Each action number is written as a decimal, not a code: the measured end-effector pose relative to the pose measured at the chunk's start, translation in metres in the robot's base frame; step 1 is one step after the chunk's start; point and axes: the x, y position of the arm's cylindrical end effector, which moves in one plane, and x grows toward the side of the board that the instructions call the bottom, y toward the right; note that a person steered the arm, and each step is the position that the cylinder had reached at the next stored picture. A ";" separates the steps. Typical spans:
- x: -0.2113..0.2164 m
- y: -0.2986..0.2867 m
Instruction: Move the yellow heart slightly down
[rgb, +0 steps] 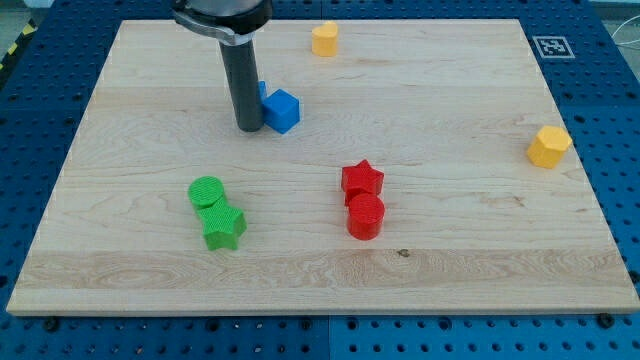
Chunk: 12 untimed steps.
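Yellow blocks (324, 40), blue block (283, 110), pale wood board (450, 250).

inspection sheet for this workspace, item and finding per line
surface: wooden board on a blue perforated table.
job's things: two yellow blocks, shapes unclear: yellow block at top, yellow block at right edge.
clutter: blue blocks; green cylinder touching green star; red star touching red cylinder.
grippers: none; my tip sits just left of the blue blocks.
cables: a white one at top right corner, off the table.
surroundings: marker tag at top right.

Yellow heart (324, 39) flat at board's top edge, centre-right.
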 end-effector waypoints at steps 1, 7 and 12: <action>0.023 -0.024; -0.209 -0.129; -0.164 0.149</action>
